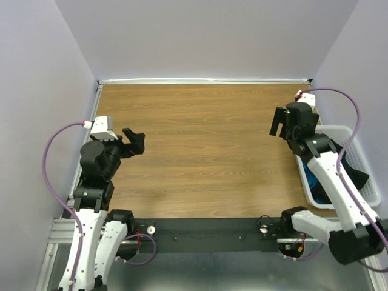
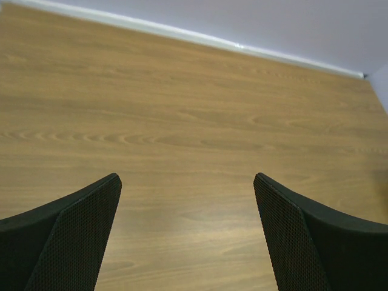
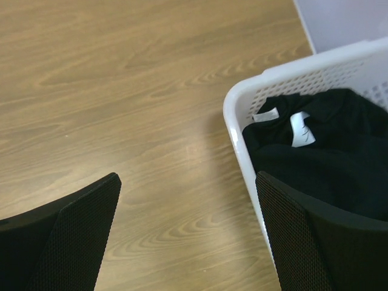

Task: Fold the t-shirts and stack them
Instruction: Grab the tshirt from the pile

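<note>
black shirt bunched in basket, white tags showing | teal shirt visible only from top | left gripper, right gripper: fingers wide apart, empty

black t-shirt, teal t-shirt, white lattice basket, brown wood-grain table.

Wood-grain table fills the middle, white lattice basket sits at its right edge, pale lavender walls on three sides.
</note>
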`<state>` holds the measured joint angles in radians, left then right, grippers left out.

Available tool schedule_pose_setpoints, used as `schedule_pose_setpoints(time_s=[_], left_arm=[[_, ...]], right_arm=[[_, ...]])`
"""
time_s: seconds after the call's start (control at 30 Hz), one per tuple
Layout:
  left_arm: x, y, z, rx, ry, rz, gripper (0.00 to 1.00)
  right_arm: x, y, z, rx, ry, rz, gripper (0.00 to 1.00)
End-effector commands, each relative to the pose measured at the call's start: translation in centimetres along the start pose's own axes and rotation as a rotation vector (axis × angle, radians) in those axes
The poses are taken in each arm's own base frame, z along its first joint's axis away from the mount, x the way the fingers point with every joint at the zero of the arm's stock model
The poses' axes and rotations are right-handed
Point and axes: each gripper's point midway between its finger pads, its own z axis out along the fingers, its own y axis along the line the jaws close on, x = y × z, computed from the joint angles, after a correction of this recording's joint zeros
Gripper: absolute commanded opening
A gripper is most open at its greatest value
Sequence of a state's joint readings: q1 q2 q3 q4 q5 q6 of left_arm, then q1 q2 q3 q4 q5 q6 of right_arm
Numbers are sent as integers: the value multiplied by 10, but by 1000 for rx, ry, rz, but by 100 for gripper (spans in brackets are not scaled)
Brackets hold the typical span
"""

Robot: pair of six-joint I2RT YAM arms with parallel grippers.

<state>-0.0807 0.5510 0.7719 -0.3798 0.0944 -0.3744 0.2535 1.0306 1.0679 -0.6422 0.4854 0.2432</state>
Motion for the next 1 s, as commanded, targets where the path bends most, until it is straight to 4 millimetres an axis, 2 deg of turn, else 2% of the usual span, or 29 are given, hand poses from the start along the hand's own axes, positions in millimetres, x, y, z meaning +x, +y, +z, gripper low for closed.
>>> schedule_pose_setpoints(time_s=[0.0, 0.1, 0.17, 0.2, 0.27, 0.3, 0.4, 0.43, 0.53, 0.67, 0.73, 0.97], left_arm=[[14, -14, 9, 105, 3, -39, 99], [25, -13, 11, 116, 8, -45, 99], [28, -13, 10, 118, 4, -52, 99], [33, -12, 11, 116, 12, -60, 99], [37, -15, 9, 128, 14, -63, 98], [38, -16, 9, 133, 16, -63, 98], [38, -23, 5, 156, 10, -61, 97], [40, -24, 5, 159, 14, -60, 97], [39, -28, 3, 172, 8, -60, 97], [42, -35, 2, 200, 19, -53, 96], [43, -39, 2, 215, 23, -51, 96], [49, -50, 0, 257, 45, -44, 96]], right_arm=[[-3, -2, 23, 126, 30, 108, 100], [-6, -12, 46, 239, 44, 148, 100], [-5, -36, 61, 313, 68, 204, 100], [-1, -60, 72, 378, 92, 267, 100], [4, -86, 78, 443, 103, 335, 100], [9, -105, 78, 499, 103, 379, 100], [13, -130, 79, 574, 91, 433, 100], [16, -144, 78, 610, 92, 467, 100], [24, -160, 78, 637, 100, 541, 100], [46, -186, 76, 711, 124, 587, 100], [64, -195, 77, 738, 156, 613, 100], [96, -195, 71, 719, 197, 669, 100]])
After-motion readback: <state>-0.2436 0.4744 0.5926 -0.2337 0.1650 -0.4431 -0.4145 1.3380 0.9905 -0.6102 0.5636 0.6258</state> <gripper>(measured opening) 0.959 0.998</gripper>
